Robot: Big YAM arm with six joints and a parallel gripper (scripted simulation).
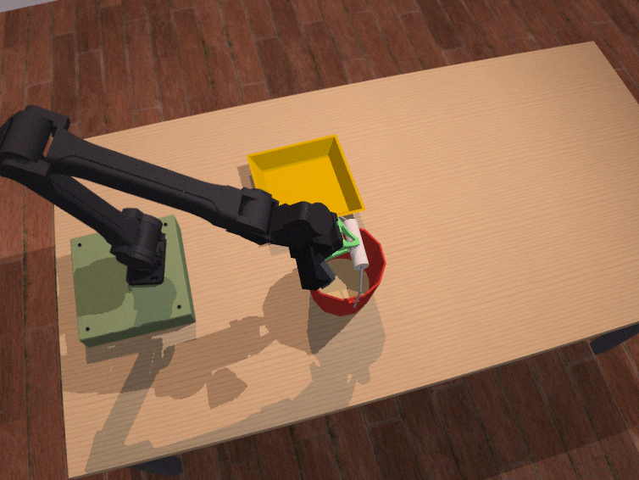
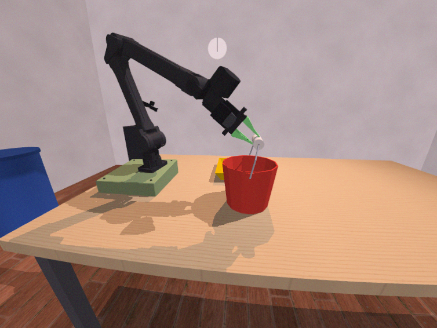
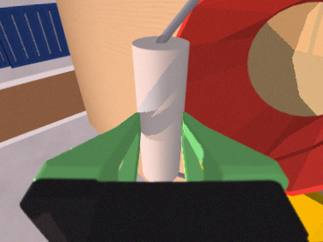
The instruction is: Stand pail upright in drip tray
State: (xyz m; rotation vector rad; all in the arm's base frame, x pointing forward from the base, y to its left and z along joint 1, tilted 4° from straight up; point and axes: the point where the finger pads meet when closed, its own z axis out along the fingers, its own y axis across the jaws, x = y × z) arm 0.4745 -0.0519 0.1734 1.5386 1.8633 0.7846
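Between gripper (image 3: 161,142) fingers, seemingly pail handle (image 3: 160,107).

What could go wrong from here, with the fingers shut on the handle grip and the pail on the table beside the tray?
1. The gripper holds only the white handle grip, so the red pail hangs from thin wire and may swing or tilt once lifted.
2. The yellow drip tray lies close beside the pail; too low a lift could catch its wall and shove the loose tray.
3. The grip sits near the fingertips, so it might slip out.
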